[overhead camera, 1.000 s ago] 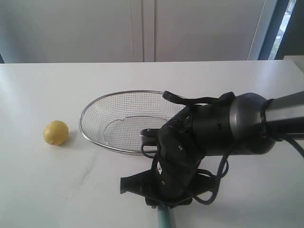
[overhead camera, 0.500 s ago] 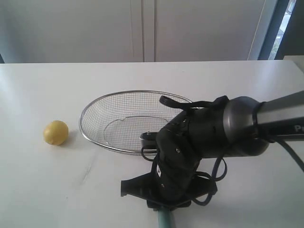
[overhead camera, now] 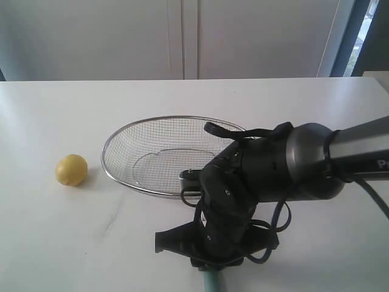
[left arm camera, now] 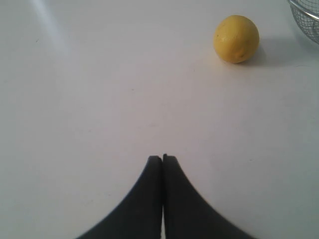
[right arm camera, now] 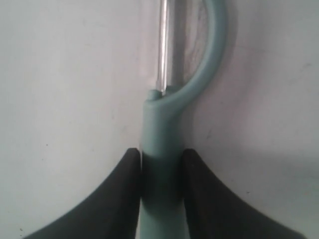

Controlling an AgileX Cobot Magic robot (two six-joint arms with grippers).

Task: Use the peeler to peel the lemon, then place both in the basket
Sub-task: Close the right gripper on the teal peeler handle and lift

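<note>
Surface (overhead camera: pixel 73 231): plain white top beneath all the objects; a pale wall stands behind it in the exterior view.
Basket (overhead camera: pixel 164 137): shallow oval of silver wire mesh with a thick metal rim, resting near the centre of the exterior view. One edge of it also shows in the left wrist view (left arm camera: pixel 306 10).
Lemon (overhead camera: pixel 72 170): small, round and yellow, resting on the surface at 9 o'clock from the basket, near its rim but apart from it. It is well apart from both arms. No sticker can be made out. The left wrist view (left arm camera: pixel 236 39) shows it ahead of the left fingertips, with bare surface between.
Peeler (right arm camera: pixel 160 124): pale teal handle that widens into a curved head with a narrow metal blade. In the exterior view only the end of the handle (overhead camera: pixel 213 283) shows, at 6 o'clock from the basket, under the arm's wrist.
Right arm (overhead camera: pixel 273 170): dark and bulky, reaching in from 3 o'clock and hiding the basket's 4 o'clock rim.
Right end effector (right arm camera: pixel 161 159): narrow, its two dark fingers (right arm camera: pixel 124 189) pressed against either side of the peeler's handle, just behind the head. Whether the peeler is lifted off the surface cannot be told.
Left end effector (left arm camera: pixel 162 159): fingers pressed together tip to tip, with nothing between them, above bare surface.
</note>
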